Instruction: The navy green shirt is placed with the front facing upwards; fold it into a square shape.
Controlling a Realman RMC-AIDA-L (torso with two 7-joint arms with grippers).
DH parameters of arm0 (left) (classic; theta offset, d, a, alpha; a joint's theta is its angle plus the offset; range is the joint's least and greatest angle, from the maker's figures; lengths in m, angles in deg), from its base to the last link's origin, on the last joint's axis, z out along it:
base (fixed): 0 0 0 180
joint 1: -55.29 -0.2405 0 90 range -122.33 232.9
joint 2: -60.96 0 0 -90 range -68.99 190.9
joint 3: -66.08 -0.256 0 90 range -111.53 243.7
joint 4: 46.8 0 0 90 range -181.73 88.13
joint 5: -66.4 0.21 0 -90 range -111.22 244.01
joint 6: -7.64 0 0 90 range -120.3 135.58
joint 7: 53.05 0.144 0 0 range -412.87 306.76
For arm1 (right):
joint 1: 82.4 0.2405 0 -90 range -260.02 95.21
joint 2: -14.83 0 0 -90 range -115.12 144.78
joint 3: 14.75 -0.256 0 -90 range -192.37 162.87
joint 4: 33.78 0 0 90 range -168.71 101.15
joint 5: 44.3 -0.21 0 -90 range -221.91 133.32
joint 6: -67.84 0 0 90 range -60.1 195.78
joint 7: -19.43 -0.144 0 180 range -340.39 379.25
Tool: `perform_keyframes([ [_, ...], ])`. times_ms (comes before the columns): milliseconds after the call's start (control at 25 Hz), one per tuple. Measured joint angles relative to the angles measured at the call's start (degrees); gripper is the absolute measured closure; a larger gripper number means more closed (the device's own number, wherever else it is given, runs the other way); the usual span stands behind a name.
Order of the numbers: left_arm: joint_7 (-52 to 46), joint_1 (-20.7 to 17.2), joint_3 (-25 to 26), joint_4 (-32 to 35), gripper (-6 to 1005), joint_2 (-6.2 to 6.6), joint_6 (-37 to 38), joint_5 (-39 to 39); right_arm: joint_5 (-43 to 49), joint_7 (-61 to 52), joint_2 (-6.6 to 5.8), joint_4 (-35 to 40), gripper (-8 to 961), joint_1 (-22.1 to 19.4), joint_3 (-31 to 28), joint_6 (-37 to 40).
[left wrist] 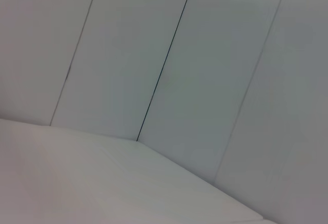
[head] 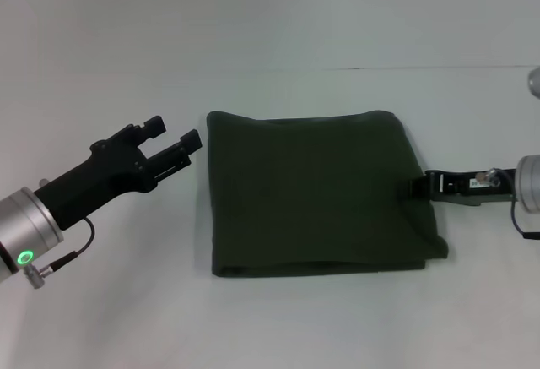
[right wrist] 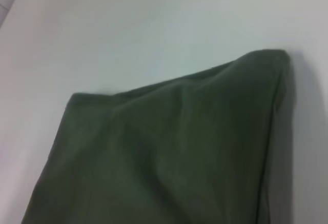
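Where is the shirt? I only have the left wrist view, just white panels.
Observer: On the table, the navy green shirt lies folded into a near-square block.
Operator: Left tool on it?
Observer: No. The left tool sits open beside the shirt's left edge, apart from it.
Operator: Right tool?
Observer: The right tool is at the shirt's right edge; the right wrist view shows cloth and white table.

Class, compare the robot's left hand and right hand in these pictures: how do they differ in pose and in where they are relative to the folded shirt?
The left hand is clear of the shirt, off its left edge, fingers apart; the right hand sits at the shirt's right edge, touching the cloth. The left hand points diagonally toward the far side; the right hand tilts downward, pointing straight in at the shirt. Both are black and point toward the shirt.
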Motion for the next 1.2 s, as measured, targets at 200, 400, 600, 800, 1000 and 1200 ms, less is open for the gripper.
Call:
perform_keyframes([
  [200, -0.28, 0.02, 0.14, 0.15, 201, 0.0, -0.46, 0.0, -1.34, 2.46, 0.08, 3.74, 699, -2.2, -2.33, 0.09],
  [400, -0.33, 0.16, 0.19, 0.27, 201, 0.0, -0.97, 0.0, -4.41, 5.71, -0.1, 6.39, 564, -4.43, -2.99, 0.18],
  [600, -0.82, 0.65, 0.27, 0.51, 202, 0.34, -0.27, -0.84, -10.18, 11.04, -0.26, 9.29, 364, -7.88, -4.67, 3.29],
  [800, -4.92, 0.77, 0.28, 3.35, 202, 0.8, 4.12, -1.17, -21.34, 23.04, 0.03, 9.57, 192, -13.1, -8.47, 14.41],
  [1000, -10.17, 0.45, 0.13, 6.98, 202, 1.57, 10.36, -0.99, -25.22, 34.12, 0.34, 9.55, 86, -17.01, -11.36, 24.9],
  [1200, -10.95, 1.06, -0.42, 10.17, 202, 2.66, 18.99, 2.96, -25.48, 44.49, 1.26, 9.53, 24, -19.21, -14.58, 34.03],
])
